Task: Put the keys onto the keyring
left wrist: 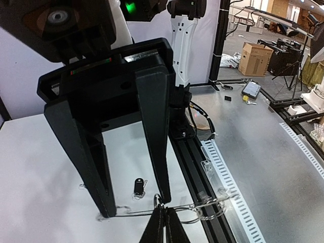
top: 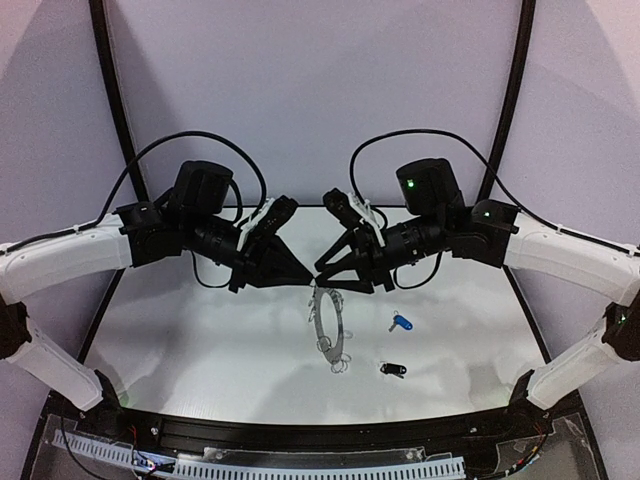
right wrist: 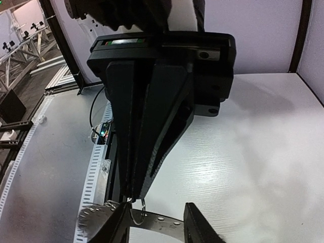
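Well, from where I'm standing the white table [top: 200, 340] is mostly plain to see, tho its near corners are hidden behind the arm bases. Both arms reach in over the middle, tips almost nose to nose.

L gripper [top: 303, 278] is fully closed, pinching the keyring [top: 326, 325] by its rim. Its own wrist cam shows only the last bit of the fingers, cut off at the bottom edge. R gripper [top: 321, 272] has its jaws partway apart, one finger either side of the ring's band, w/ no clamp visible. Whether a pad touches the metal I can't tell, tho its wrist cam shows the tips.

Keyring is held up at its top end and from above looks like a narrow, open oval. Its long axis runs from the gripper tips toward the near edge, leaning a bit right. Wire loops [top: 338, 362] bunch at the low end; resting on the table or not, can't say.

Blue key [top: 401, 323] lies on the table right of the ring. Black key [top: 392, 369] is nearer the front, long axis approx left-right. Blades too small to read.
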Robot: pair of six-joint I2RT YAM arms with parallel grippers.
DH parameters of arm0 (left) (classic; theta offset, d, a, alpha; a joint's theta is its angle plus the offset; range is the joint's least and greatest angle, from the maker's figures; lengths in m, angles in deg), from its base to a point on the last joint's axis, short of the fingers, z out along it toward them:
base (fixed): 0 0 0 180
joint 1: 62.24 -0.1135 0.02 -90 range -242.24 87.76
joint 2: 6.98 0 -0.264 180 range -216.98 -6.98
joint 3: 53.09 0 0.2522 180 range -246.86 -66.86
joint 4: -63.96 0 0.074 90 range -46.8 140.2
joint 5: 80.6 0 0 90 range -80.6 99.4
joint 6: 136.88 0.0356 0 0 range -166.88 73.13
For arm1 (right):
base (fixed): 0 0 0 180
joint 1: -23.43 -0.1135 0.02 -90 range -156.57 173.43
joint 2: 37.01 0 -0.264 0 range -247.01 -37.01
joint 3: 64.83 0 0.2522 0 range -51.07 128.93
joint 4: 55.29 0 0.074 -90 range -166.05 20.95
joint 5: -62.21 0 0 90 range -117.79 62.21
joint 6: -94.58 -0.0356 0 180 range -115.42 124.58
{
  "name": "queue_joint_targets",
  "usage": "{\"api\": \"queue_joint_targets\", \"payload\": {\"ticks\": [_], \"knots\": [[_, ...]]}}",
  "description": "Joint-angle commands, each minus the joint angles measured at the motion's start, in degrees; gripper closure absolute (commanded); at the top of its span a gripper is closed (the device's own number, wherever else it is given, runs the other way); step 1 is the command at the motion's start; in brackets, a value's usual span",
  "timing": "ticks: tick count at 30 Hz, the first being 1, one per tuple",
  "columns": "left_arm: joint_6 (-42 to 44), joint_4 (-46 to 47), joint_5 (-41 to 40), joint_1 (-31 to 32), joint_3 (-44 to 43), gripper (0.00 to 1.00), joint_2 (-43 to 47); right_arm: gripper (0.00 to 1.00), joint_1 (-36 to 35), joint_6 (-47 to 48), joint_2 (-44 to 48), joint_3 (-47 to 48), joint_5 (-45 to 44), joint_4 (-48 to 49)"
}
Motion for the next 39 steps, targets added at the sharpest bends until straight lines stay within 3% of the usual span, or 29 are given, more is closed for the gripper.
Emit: {"api": "queue_joint_targets", "payload": {"ticks": [1,4,7,13,14,16,20,25,28,32,39], "knots": [[0.8,2.3,-0.9,0.3,-0.7,0.99,2.5,0.66,-0.8,0.4,-0.9,1.7,0.5,0.2],[0.8,3.4,-1.4,0.3,-0.3,0.99,2.5,0.78,-0.9,0.8,-0.9,1.6,0.3,-0.3],[0.9,3.7,-1.5,0.3,-0.2,0.99,2.5,1.00,-0.8,1.1,-0.8,1.5,0.0,-0.6],[-0.1,5.0,-2.6,0.4,0.3,0.99,2.9,1.00,-1.0,2.4,0.6,0.4,-0.2,0.9],[-0.7,6.0,-3.5,0.4,0.8,0.95,3.3,1.00,-1.0,2.5,1.6,-0.8,-0.7,2.5],[-2.0,7.4,-5.2,0.4,2.2,0.69,4.3,1.00,-1.0,2.7,3.2,-2.4,-1.9,5.6],[-4.8,11.5,-7.8,0.4,6.7,0.48,6.5,1.00,-1.0,1.3,5.6,-4.6,-2.4,10.3],[-9.6,18.0,-8.7,0.4,7.8,0.49,6.0,1.00,-1.0,-0.9,6.6,-6.5,0.1,15.9],[-12.1,21.5,-8.3,0.3,8.3,0.56,5.6,1.00,-1.1,-1.6,6.8,-7.6,0.2,18.6],[-15.3,27.2,-7.0,0.3,9.7,0.75,5.3,1.00,-1.0,-4.0,6.7,-9.3,0.2,25.4],[-15.2,27.1,-8.6,0.4,9.9,0.83,5.0,1.00,-1.0,-7.3,8.3,-13.2,-2.2,34.8]]}}
